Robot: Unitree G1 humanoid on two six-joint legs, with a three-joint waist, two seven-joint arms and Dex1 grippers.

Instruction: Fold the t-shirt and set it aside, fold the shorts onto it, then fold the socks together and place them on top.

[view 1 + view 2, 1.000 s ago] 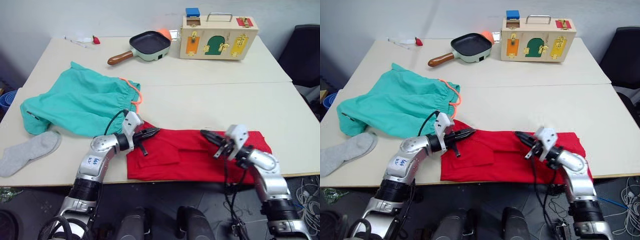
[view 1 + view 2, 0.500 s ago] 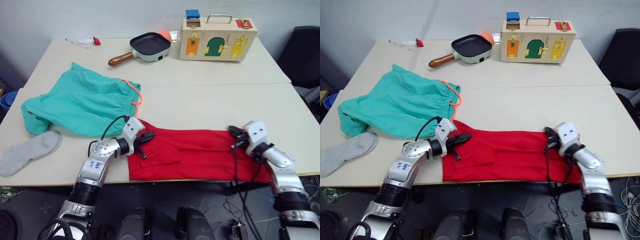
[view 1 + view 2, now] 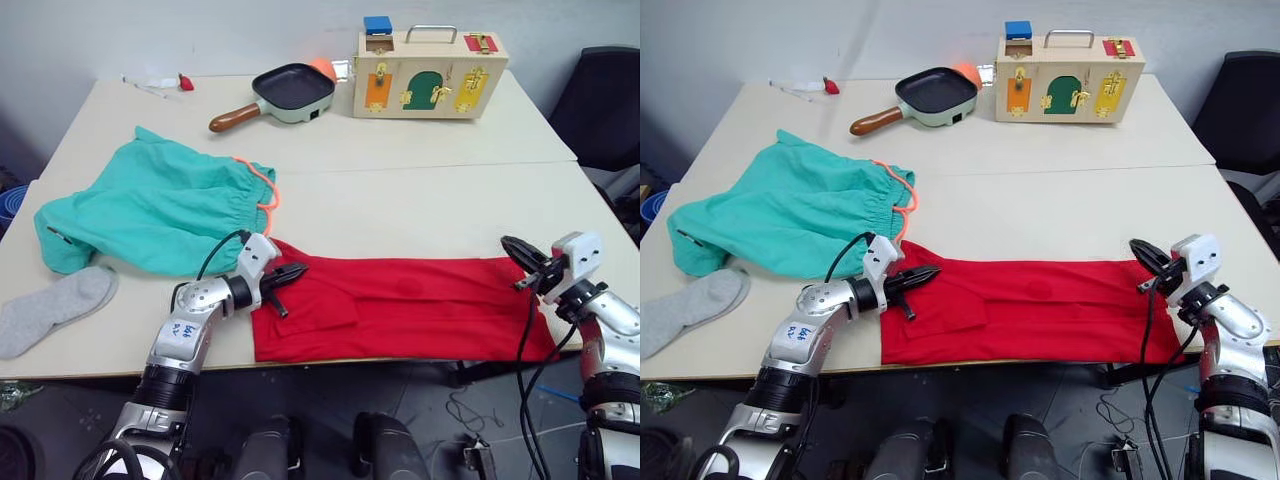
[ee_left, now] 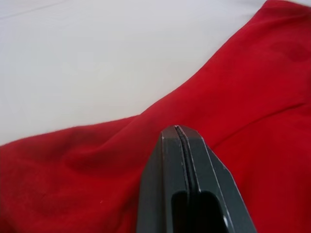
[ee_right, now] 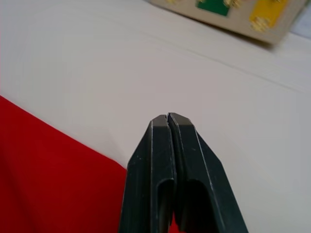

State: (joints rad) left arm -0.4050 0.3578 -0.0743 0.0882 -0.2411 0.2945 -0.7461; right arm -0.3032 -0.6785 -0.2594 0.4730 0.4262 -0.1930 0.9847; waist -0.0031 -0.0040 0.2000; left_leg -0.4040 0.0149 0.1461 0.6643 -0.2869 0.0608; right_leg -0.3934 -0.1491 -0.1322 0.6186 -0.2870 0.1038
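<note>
The red t-shirt [image 3: 400,310] lies as a long flat strip along the table's front edge. My left gripper [image 3: 299,270] is shut and rests low over the shirt's left end, with red cloth right under its tip [image 4: 177,129]; nothing shows between the fingers. My right gripper [image 3: 507,243] is shut and empty, held just above the shirt's right end, over bare table [image 5: 166,116]. The teal shorts [image 3: 150,210] are spread out at the left, their orange drawstring toward the shirt. A grey sock [image 3: 55,310] lies near the front left corner.
A frying pan [image 3: 290,90] with a wooden handle and a wooden latch box [image 3: 430,70] stand at the back of the table [image 3: 420,200]. A small red item [image 3: 185,82] sits at the back left. A black chair [image 3: 610,100] stands to the right.
My right gripper has travelled right, from the shirt's middle to its right end, and the shirt lies about as long as before. The left gripper stayed at the left end.
</note>
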